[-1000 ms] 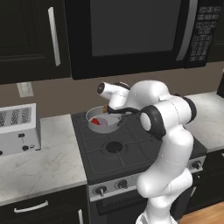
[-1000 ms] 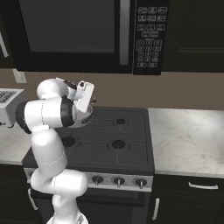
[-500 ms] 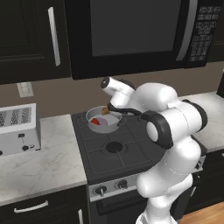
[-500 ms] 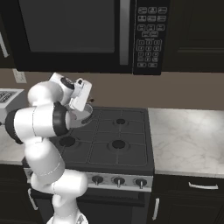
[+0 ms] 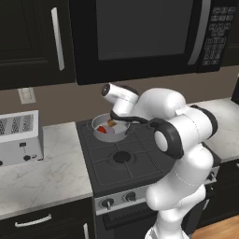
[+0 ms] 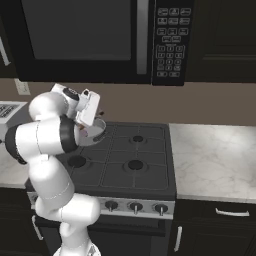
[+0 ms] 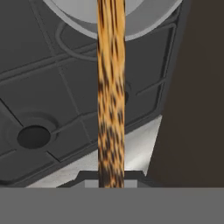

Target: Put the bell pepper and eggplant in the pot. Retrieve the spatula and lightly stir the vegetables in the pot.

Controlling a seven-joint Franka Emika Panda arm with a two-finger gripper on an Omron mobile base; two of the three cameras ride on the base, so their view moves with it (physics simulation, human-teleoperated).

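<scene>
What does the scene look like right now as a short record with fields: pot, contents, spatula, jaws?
pot: silver pot on the stove's back left burner
contents: red bell pepper and eggplant inside
spatula: wooden spatula reaching into the pot
jaws: gripper above the pot, jaws shut on the spatula handle

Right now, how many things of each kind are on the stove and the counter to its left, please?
Pot: 1
Bell pepper, red, in the pot: 1
Eggplant, purple, in the pot: 1
Spatula, wooden, shut in the gripper and reaching into the pot: 1
Toaster on the counter: 1
Total: 5
</scene>
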